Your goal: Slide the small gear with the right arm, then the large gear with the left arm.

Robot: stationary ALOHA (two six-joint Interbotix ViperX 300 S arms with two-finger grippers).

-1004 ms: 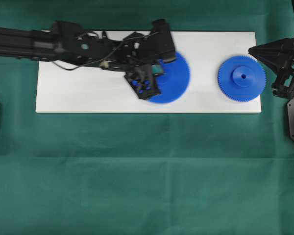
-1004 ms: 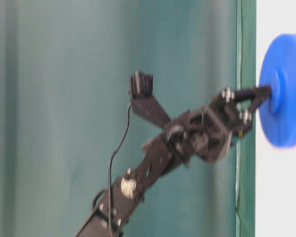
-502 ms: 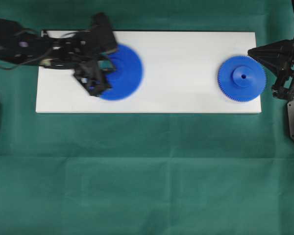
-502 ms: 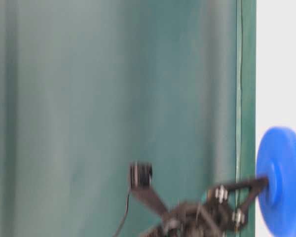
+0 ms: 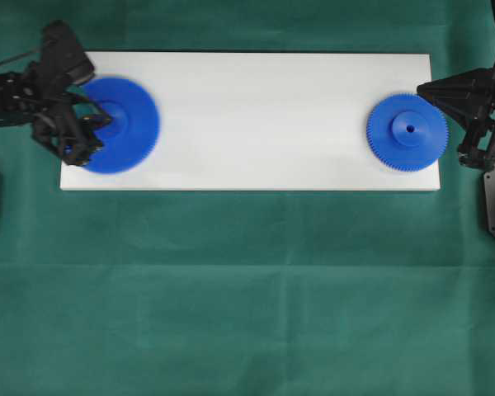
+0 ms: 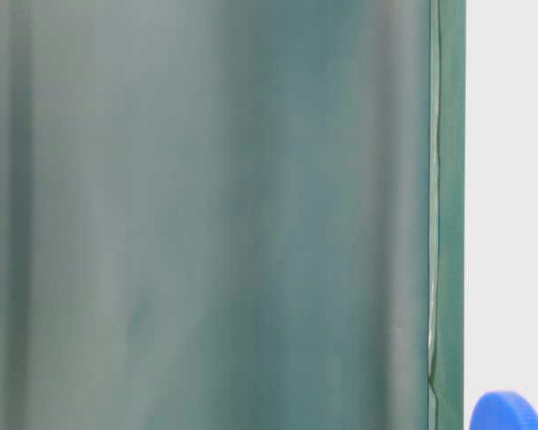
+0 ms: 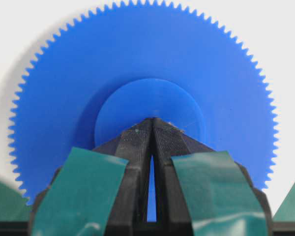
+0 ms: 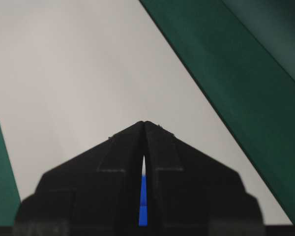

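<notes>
We are seeing even, diffuse lighting across the white board, bright without glare. The large gear is smearing with motion blur overhead, while the small gear is staying crisp. The table-level view is looking soft and hazy; the right wrist view is rendering its near fingers as dark silhouette.

The large gear is motion-blurred overhead, its teeth smeared, its left part hidden under the left gripper. At table level the picture's edge cuts off most of it.
</notes>
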